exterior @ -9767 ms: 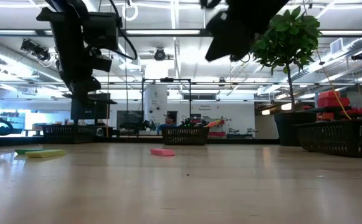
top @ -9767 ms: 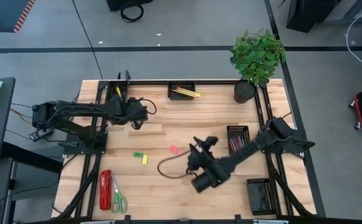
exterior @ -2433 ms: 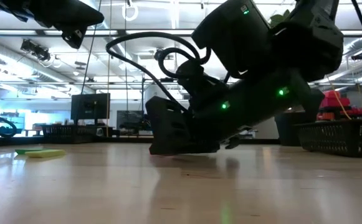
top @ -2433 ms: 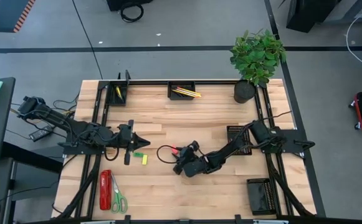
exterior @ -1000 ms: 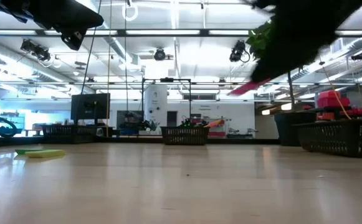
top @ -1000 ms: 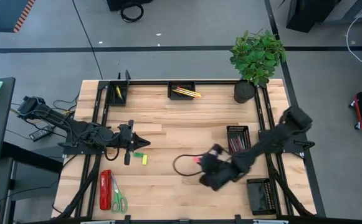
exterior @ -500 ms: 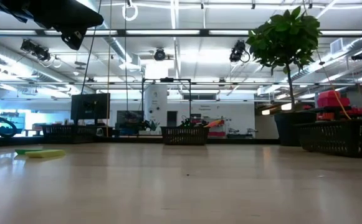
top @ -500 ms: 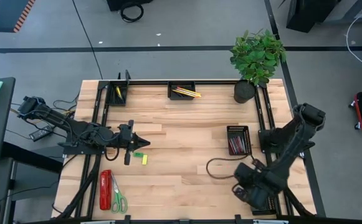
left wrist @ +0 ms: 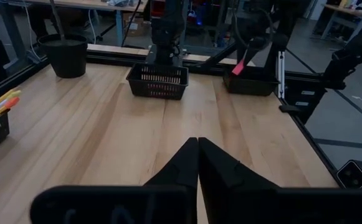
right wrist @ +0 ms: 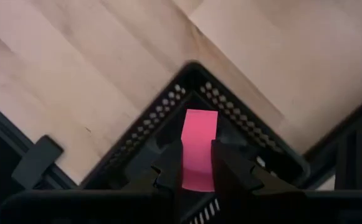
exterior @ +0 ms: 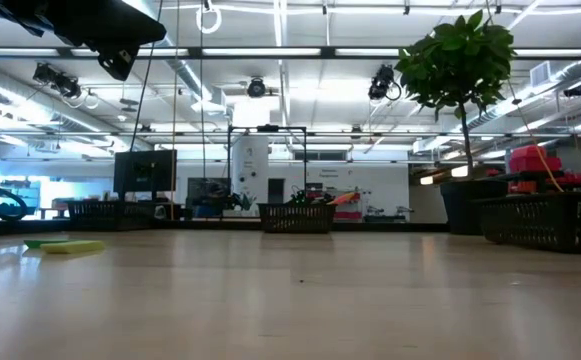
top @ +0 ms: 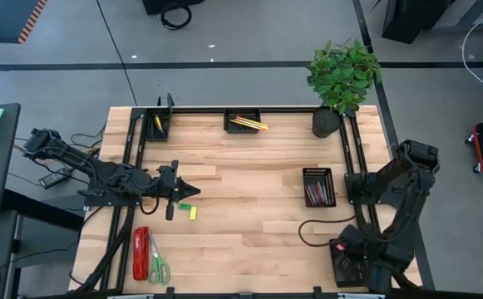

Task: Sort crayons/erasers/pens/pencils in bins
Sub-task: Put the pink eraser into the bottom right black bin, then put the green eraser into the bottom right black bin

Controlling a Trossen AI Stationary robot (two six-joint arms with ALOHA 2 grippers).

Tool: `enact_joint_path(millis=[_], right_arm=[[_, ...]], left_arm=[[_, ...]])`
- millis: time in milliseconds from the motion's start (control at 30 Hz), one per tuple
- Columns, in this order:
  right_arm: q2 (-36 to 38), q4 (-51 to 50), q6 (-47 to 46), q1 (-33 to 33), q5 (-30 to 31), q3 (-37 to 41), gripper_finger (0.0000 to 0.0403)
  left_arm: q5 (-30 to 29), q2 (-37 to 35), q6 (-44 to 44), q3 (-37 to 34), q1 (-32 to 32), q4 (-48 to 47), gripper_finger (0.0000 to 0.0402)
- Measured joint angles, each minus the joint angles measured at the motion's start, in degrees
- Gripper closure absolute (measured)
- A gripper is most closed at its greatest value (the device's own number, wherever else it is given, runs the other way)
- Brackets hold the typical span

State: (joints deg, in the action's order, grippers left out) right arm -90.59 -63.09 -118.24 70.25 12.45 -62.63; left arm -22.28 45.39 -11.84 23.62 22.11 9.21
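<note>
My right gripper (right wrist: pixel 197 167) hangs over the near right bin (top: pixel 346 262), shut on a pink eraser (right wrist: pixel 199 148). The bin's mesh corner (right wrist: pixel 192 78) shows just beneath it. From the left wrist view the same eraser (left wrist: pixel 238 67) is seen above that bin (left wrist: pixel 250 81). My left gripper (top: pixel 183 190) is shut and empty, held above the table's left half. A green eraser (top: pixel 185 205) and a yellow eraser (top: pixel 193 213) lie flat on the wood just near of it. Pencils (top: pixel 248 124) lie in the far centre bin. My right gripper pinches the pink eraser between its two fingers, on the block's two long sides (right wrist: pixel 187 163) at one end. The fingers come from above and point down. The eraser is lifted clear, its free end (right wrist: pixel 202 118) sticking out past the fingertips over the bin's inside.
Another bin (top: pixel 317 186) with dark and red sticks stands at the right, one more (top: pixel 158 124) at the far left. A red stapler (top: pixel 140 253) and green scissors (top: pixel 158 267) lie near left. A plant pot (top: pixel 326 122) stands far right. Bare wood fills the middle.
My right gripper has carried the pink eraser from the table's middle toward the right and near edge, ending over the near right bin. It has turned and tipped from a slant to pointing down. The eraser stays between the fingers.
</note>
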Motion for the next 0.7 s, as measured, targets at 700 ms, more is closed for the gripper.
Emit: enact_joint_path(millis=[700], right_arm=[[0.0, -0.4, -4.1, 1.9, 6.2, 0.0, 0.0217]], left_arm=[[0.0, 0.0, -0.8, 0.0, 0.0, 0.0, 0.0377]])
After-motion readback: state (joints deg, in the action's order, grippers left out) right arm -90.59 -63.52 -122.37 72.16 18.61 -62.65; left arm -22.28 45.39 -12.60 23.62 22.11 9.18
